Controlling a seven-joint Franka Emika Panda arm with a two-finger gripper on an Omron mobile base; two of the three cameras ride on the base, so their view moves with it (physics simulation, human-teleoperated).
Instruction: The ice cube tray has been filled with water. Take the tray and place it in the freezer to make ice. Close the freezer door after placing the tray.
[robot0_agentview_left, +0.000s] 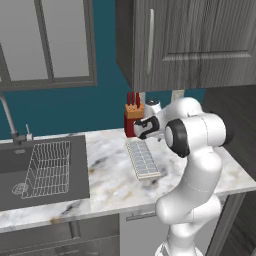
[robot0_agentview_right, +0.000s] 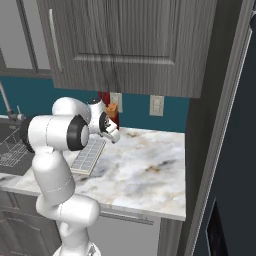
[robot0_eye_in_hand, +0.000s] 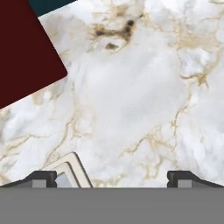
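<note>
The ice cube tray (robot0_agentview_left: 144, 159) lies flat on the marble counter (robot0_agentview_left: 110, 175), a pale grid of small cells; it also shows at the arm's elbow (robot0_agentview_right: 89, 155). My gripper (robot0_eye_in_hand: 113, 178) hangs open over the tray's far end, close to the knife block, with nothing between its fingertips (robot0_eye_in_hand: 43, 177). One corner of the tray (robot0_eye_in_hand: 70, 169) peeks in beside the left fingertip. The hand (robot0_agentview_left: 144, 128) points down at the counter. The slate-blue freezer door (robot0_agentview_right: 242, 150) with a dark panel low down stands at the far right; the freezer's inside is hidden.
A dark red knife block (robot0_agentview_left: 133, 119) with red handles stands against the wall just behind the tray. A sink (robot0_agentview_left: 75, 170) with a wire dish rack (robot0_agentview_left: 47, 167) and a faucet (robot0_agentview_left: 7, 117) lies to the left. Grey wall cabinets (robot0_agentview_left: 190, 40) hang overhead.
</note>
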